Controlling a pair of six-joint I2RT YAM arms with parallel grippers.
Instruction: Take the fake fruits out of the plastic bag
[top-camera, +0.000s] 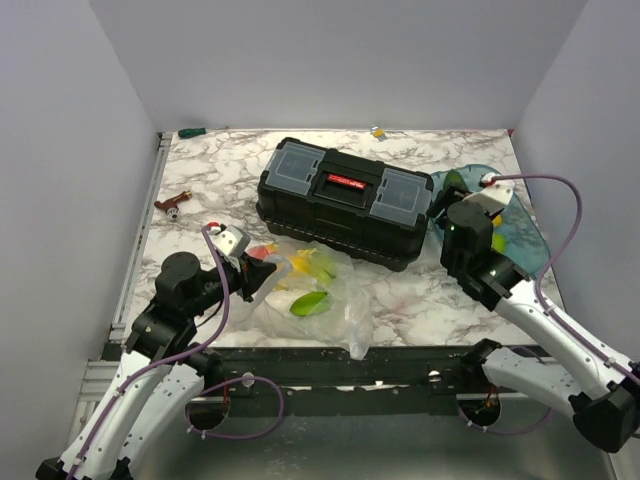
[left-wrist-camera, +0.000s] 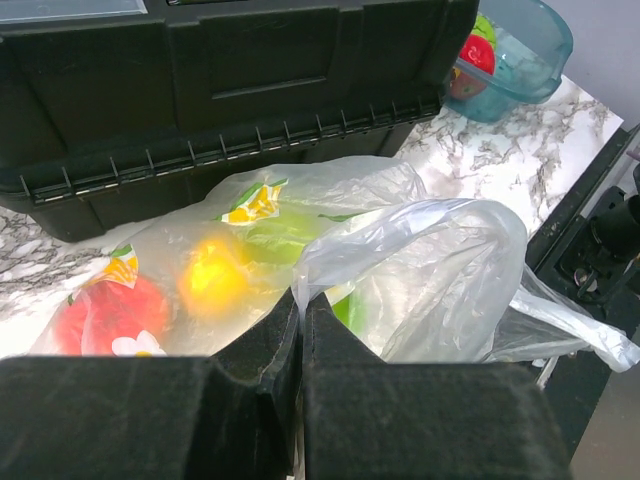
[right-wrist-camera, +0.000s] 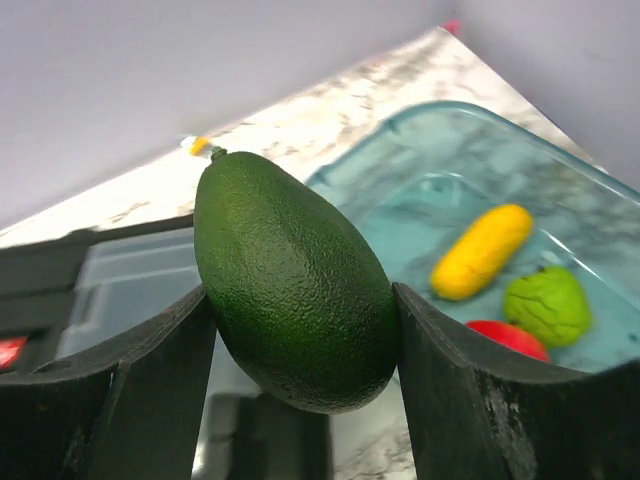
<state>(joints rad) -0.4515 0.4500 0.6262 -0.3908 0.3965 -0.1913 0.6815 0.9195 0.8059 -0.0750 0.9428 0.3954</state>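
Right hand (right-wrist-camera: 300, 310) pinching dark green avocado (right-wrist-camera: 285, 250) by blue tray (right-wrist-camera: 430, 200), left hand (left-wrist-camera: 302, 310) pinching plastic bag (left-wrist-camera: 420, 260)

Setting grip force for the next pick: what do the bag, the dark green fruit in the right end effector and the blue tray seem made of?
Plastic bag: thin clear film, glossy and crinkled; fruits show through.
Dark green fruit: likely hard plastic, pebbled skin with a dull sheen, undented where gripped.
Blue tray: rigid translucent plastic, smooth; its rounded rim holds shape.
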